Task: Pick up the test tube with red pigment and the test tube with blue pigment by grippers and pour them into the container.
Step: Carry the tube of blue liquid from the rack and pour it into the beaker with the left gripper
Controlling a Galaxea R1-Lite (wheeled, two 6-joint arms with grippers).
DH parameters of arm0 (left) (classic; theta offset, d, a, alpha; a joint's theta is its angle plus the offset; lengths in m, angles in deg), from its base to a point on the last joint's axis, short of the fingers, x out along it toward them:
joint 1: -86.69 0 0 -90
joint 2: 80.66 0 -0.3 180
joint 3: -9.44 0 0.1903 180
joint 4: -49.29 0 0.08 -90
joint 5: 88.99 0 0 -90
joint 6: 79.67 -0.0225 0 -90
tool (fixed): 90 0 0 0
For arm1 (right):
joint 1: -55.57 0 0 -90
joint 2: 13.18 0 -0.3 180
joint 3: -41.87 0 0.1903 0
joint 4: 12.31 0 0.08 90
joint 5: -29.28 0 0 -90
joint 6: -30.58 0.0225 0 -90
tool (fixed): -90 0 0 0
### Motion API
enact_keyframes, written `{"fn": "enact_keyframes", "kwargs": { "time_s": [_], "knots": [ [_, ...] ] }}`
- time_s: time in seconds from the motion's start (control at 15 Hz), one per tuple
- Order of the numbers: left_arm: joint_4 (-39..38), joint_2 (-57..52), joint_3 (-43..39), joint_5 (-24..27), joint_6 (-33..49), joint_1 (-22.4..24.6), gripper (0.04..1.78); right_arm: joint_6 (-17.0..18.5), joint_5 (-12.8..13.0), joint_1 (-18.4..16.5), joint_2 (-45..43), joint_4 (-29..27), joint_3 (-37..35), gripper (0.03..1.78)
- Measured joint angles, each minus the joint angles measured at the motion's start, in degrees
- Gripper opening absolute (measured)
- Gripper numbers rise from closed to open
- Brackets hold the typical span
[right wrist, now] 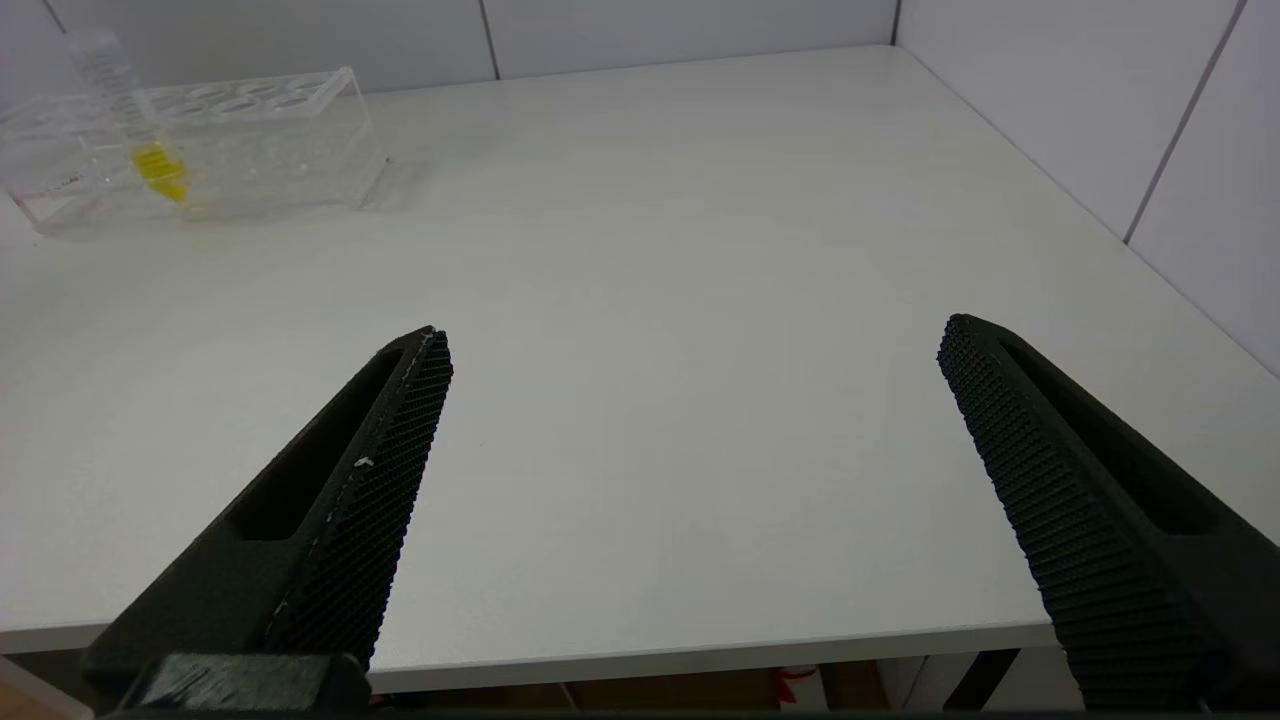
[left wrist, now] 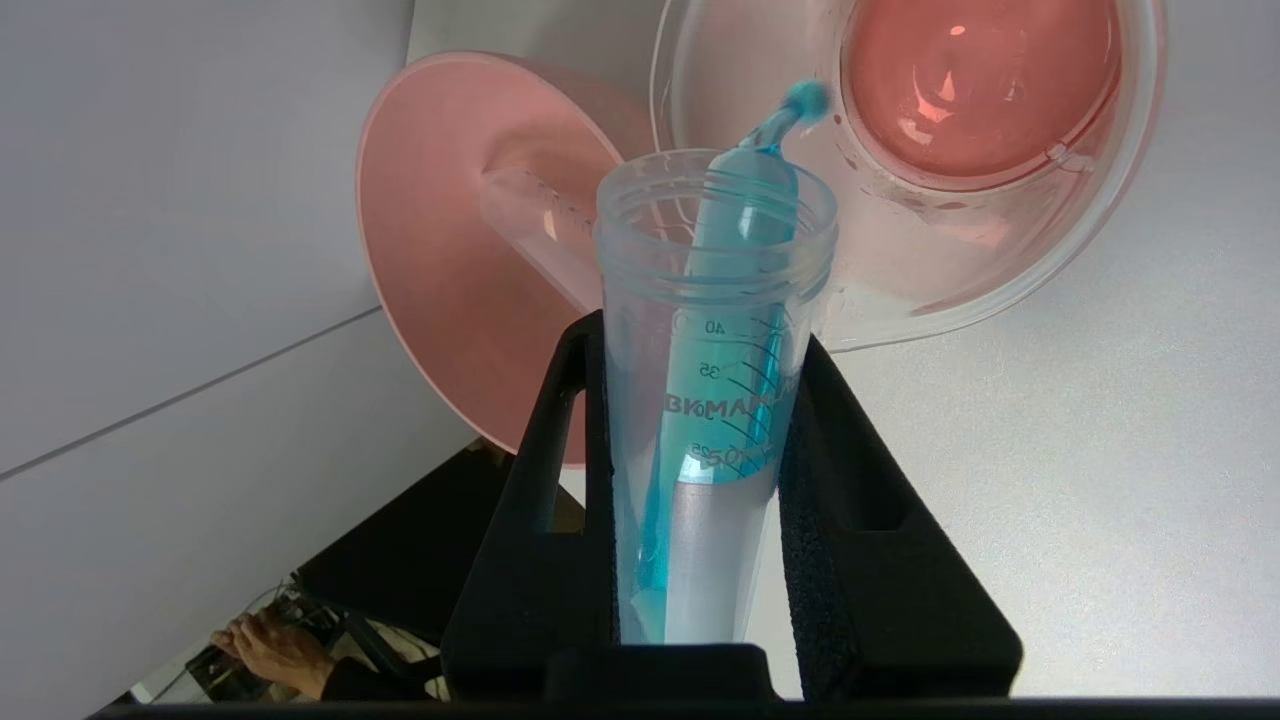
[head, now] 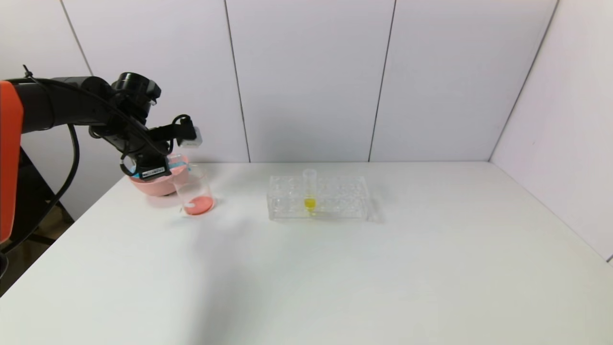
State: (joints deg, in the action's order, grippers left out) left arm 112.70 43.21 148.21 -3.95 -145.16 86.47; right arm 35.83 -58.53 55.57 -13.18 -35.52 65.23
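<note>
My left gripper [left wrist: 700, 338] is shut on the test tube with blue pigment [left wrist: 715, 400]. The tube is tipped with its mouth over the container [left wrist: 1010, 250], a clear beaker with red liquid at its bottom. A thin blue stream [left wrist: 790, 105] runs from the tube's lip into it. In the head view the left gripper [head: 160, 166] hangs just above the container [head: 195, 194] at the table's far left. No tube holding red pigment shows. An empty-looking clear tube [left wrist: 530, 215] lies in the pink bowl [left wrist: 440, 300]. My right gripper [right wrist: 697, 333] is open over the table's near edge, holding nothing.
A clear tube rack [head: 335, 203] stands mid-table with one tube of yellow liquid [head: 309, 191] upright in it. The pink bowl [head: 153, 184] sits right behind the beaker, near the table's left edge. White wall panels close the back and right sides.
</note>
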Motion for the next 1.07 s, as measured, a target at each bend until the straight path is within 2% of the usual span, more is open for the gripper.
{"fn": "enact_keyframes", "kwargs": {
  "time_s": [1.07],
  "knots": [
    [3.96, -0.35, -0.02, -9.47, -1.16, -2.89, 0.47, 0.0, 0.0, 0.0, 0.0, 0.0, 0.0, 1.77]
  ]
}}
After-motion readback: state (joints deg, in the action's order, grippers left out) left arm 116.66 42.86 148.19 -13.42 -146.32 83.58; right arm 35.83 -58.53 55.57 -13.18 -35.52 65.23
